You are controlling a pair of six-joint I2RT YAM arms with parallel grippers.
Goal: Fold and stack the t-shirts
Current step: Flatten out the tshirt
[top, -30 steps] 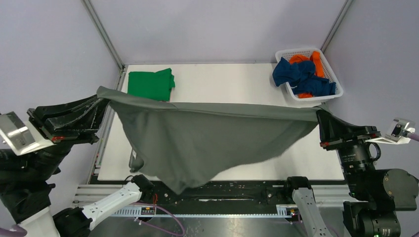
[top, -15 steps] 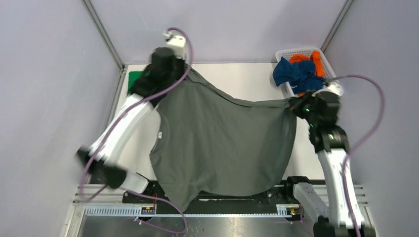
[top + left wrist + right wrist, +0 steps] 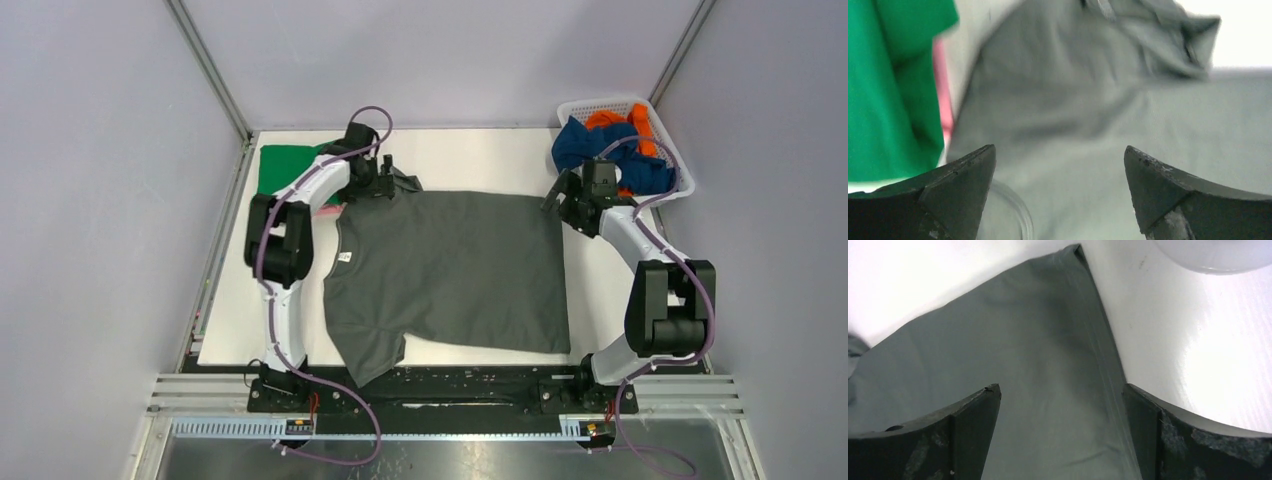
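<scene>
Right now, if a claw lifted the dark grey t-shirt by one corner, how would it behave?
Probably floppy: the dark grey t-shirt lies flat, but its sleeve is crumpled in soft folds, so a lifted corner would likely sag. Its thin hem suggests it is light. Pushed, it would probably wrinkle rather than slide across the table.

No writing could be read anywhere. A small white label [image 3: 343, 258] showed on the dark grey t-shirt [image 3: 450, 270], its print too small to read.
</scene>
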